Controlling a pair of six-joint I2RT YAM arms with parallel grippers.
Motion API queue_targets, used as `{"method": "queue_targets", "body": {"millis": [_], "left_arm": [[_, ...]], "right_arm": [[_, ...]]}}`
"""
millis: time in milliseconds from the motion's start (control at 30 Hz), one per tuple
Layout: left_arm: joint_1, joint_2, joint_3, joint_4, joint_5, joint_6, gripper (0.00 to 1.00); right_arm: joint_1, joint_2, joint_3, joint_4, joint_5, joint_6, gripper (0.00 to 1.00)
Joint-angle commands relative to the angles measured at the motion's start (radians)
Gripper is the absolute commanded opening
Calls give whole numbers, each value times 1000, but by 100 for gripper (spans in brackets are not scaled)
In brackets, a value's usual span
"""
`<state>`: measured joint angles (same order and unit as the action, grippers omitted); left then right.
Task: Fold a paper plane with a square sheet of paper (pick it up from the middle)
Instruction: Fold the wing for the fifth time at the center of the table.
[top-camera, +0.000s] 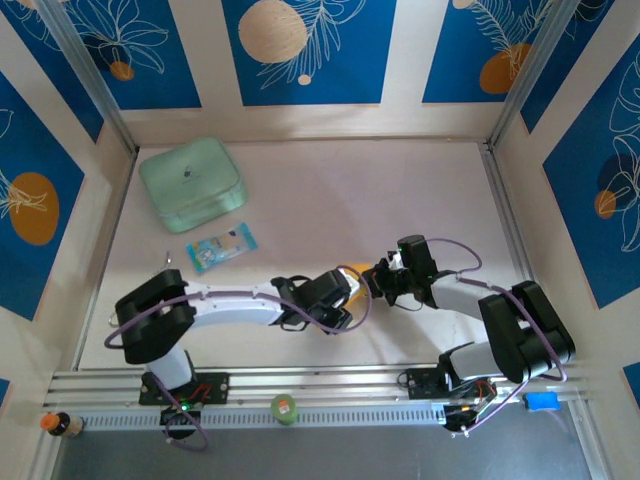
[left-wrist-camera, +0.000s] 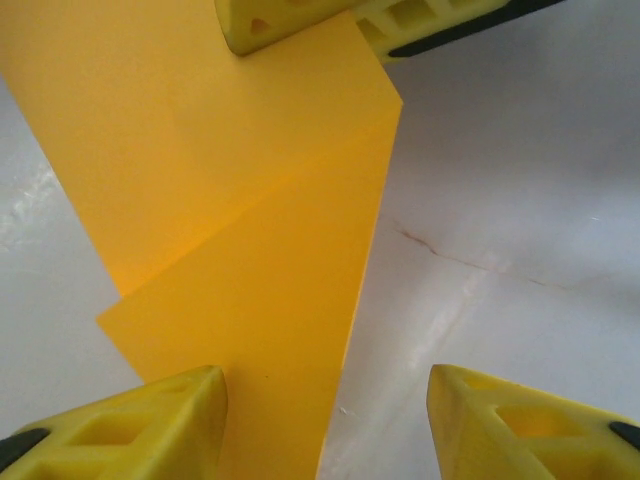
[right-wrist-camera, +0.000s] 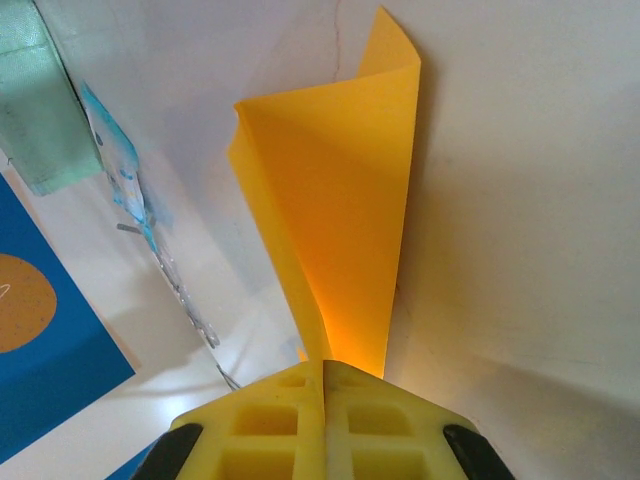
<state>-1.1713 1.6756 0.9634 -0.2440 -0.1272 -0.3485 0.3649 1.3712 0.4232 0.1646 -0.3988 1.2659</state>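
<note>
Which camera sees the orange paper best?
The right wrist view: the folded paper stands nearly whole, pinched in the right gripper. The left wrist view shows its crease up close but cropped. In the top view it is a small sliver.

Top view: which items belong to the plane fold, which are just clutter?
Job:
thin orange-yellow paper sheet, partly folded
right gripper, shut on it
left gripper, open

Clutter:
mint-green rounded box
small blue-and-white packet
small green round object on the front rail
</note>
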Motion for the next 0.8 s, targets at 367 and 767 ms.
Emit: {"method": "queue_targets", "body": {"millis": [367, 767], "left_arm": [[-59, 73, 63, -107, -222, 26, 41], [-62, 79, 65, -111, -208, 25, 26]], "right_arm": [[8, -13, 3, -29, -2, 21, 2], [3, -26, -4, -34, 3, 21, 2]]}}
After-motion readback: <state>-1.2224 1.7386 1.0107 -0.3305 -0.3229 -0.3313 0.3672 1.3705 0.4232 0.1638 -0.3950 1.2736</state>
